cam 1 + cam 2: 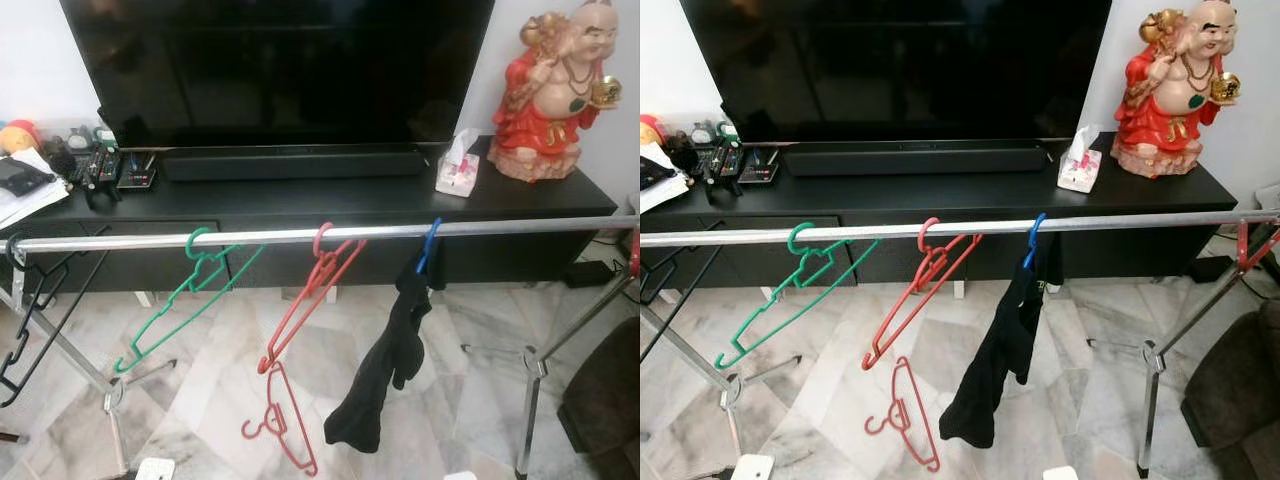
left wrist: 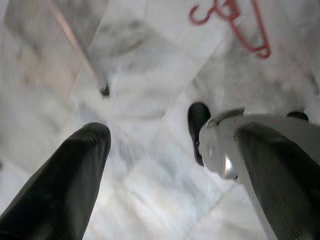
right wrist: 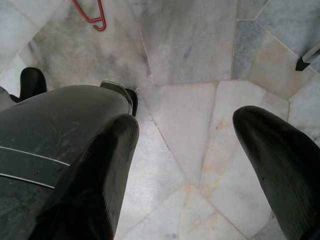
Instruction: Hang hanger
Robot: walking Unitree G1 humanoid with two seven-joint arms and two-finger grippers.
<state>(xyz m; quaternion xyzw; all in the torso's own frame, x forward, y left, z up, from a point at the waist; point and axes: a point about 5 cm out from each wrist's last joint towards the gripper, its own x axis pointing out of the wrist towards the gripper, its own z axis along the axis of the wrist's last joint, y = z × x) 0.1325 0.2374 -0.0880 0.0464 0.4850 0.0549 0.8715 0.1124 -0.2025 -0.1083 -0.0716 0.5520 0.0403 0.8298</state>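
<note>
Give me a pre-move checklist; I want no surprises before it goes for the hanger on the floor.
1. Red hanger on the floor: lying loose on the marble, clear of the others. Ok.
2. Left pincer: open, holding nothing. Ok.
3. Right pincer: open, holding nothing. Ok.
4. Rail: bare stretches between hooks. Ok.
5. Black garment: hangs low beside that hanger; may snag. Cannot tell.
6. Hanger within reach without bending: cannot tell.

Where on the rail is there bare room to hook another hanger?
Free: the rail right of the blue hanger, and between green hanger and black hanger. Crowded: the middle, red hanger beside the blue.
</note>
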